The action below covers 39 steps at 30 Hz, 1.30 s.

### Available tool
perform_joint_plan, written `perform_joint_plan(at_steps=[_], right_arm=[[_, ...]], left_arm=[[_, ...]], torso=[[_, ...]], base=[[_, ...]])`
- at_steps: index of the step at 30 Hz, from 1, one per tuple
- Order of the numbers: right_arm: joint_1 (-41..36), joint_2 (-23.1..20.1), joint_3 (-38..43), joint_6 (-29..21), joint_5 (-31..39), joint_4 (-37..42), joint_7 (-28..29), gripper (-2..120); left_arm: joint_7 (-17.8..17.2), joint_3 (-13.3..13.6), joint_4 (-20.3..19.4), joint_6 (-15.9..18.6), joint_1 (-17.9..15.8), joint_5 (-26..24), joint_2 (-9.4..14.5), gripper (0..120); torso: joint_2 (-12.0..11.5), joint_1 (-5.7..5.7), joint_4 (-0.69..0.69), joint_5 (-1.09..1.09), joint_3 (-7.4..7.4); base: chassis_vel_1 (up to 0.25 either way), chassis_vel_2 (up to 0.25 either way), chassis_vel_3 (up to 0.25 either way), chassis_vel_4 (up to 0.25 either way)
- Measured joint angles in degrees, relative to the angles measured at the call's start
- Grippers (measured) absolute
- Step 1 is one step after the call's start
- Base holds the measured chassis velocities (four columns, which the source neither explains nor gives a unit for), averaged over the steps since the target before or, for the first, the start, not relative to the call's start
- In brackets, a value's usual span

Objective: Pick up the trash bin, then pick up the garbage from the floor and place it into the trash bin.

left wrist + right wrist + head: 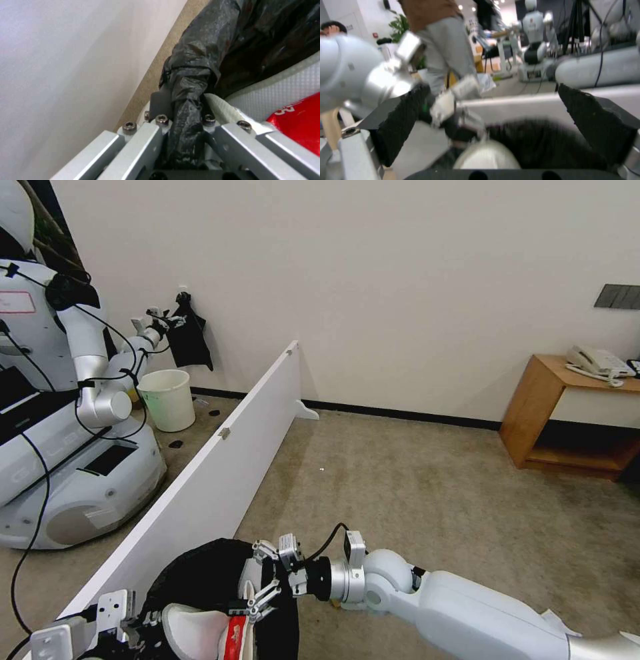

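Note:
The trash bin, lined with a crinkled black bag, sits at the bottom of the head view beside the white board. My left gripper holds its near rim; in the left wrist view the left gripper is shut on the black bag edge. Inside the bin lie a white slipper and a red piece of garbage with white print. My right gripper hovers over the bin's right rim, open and holding nothing. Its black pads frame the bin and slipper.
A long white partition board runs along the left. Behind it stand another robot and a small cream bucket. A wooden side table with a phone is at the right wall. Open carpet lies ahead.

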Motion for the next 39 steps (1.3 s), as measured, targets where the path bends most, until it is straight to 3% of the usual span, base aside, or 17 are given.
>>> perform_joint_plan(at_steps=[6,12,14,17,19,23,31,39], right_arm=[[-1.3,-1.0,7.6,0.9,0.7,3.3,0.3,100],[-4.2,-3.0,17.7,0.9,1.9,6.0,6.1,100],[-6.5,-3.9,22.4,0.7,0.6,6.8,13.2,100],[-8.2,-4.5,25.0,0.5,-0.3,7.2,17.3,100],[-11.5,-5.3,29.0,0.2,-3.5,7.4,24.8,100],[-14.9,-5.6,31.4,-1.3,-6.8,6.1,31.2,100],[-19.2,-4.8,33.8,-8.7,-9.5,2.7,34.0,100],[-22.5,-6.9,33.8,-11.0,-22.7,-4.2,26.6,100]], left_arm=[[0.0,0.0,0.0,0.0,-0.3,-0.2,-0.4,1],[-0.1,-0.6,0.0,0.0,-0.3,-0.8,-0.8,1],[-0.1,-0.7,0.0,0.0,-0.1,-0.8,-1.0,1],[-0.1,-0.9,0.0,0.0,-0.1,-0.9,-1.1,1],[-0.2,-1.2,0.0,0.0,0.1,-1.1,-1.2,1],[-0.2,-1.2,0.0,0.0,0.5,-1.1,-1.4,1],[-0.3,-1.3,0.0,0.0,0.6,-1.1,-1.4,1],[-0.3,-1.3,0.0,0.0,0.5,-1.1,-1.2,1]], torso=[[0.0,0.0,0.0,0.0,0.0],[0.0,0.0,-0.01,0.0,0.0],[0.0,0.0,0.02,0.01,0.0],[0.0,0.0,0.0,0.01,0.0],[0.0,0.0,-0.03,0.01,0.0],[0.0,0.0,0.0,0.01,0.0],[0.0,0.0,0.0,0.0,0.0],[0.0,0.0,-0.02,0.0,0.0]], base=[[0.0,0.0,0.0,0.0],[0.0,0.0,0.0,0.0],[0.0,0.0,0.0,0.0],[0.0,0.0,0.0,0.0],[0.0,0.0,0.0,0.0],[0.0,0.0,0.0,0.0],[0.0,0.0,0.0,0.0],[0.0,0.0,0.0,0.0]])
